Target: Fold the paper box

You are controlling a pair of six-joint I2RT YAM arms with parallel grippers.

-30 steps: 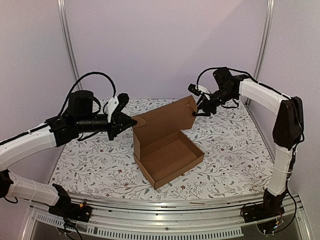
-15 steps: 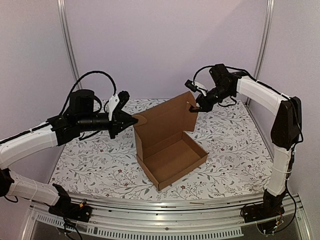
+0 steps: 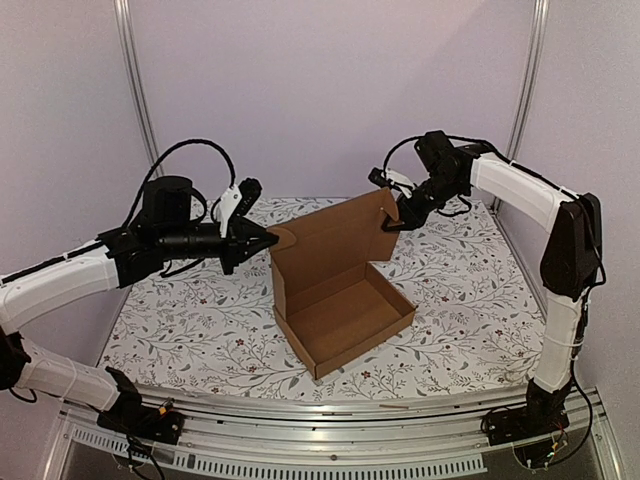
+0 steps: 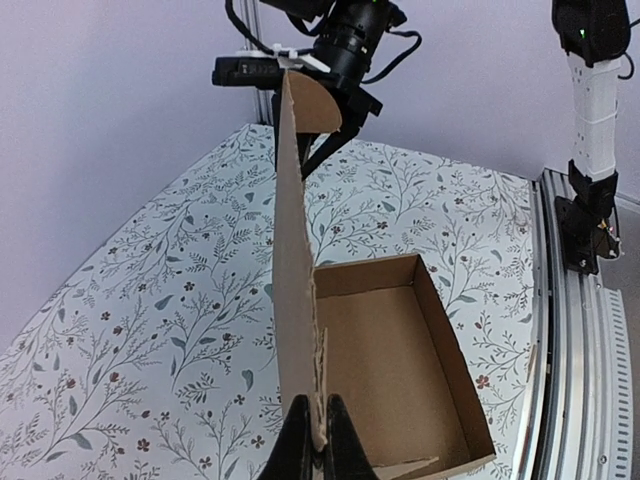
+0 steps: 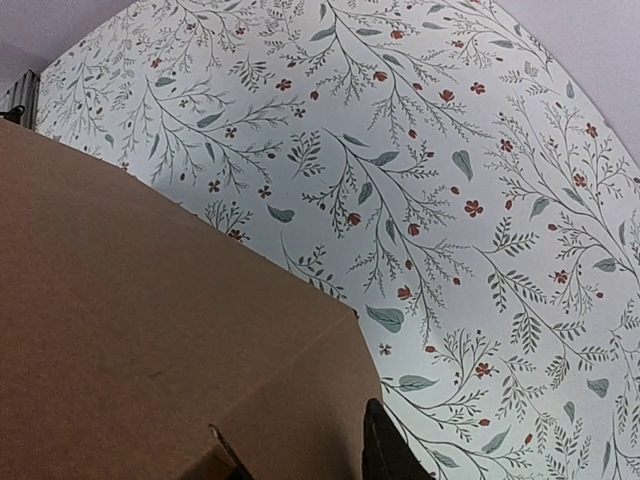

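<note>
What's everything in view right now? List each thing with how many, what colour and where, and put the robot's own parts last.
Shallow corrugated cardboard paper box: one, plain brown, middle of the table, tray open, lid standing upright at the back.
Floral tablecloth: one, white with grey leaves and small red flowers, covering the table.
Metal frame posts: two, silver, back left and back right.
Metal rail: one, silver, along the near edge.
Walls: pale lilac, behind and at the sides.
Robot arms: two, white and black, one on each side.
Left gripper: one, black, shut on the lid's left edge.
Right gripper: one, black, at the lid's upper right corner; grip unclear.
</note>
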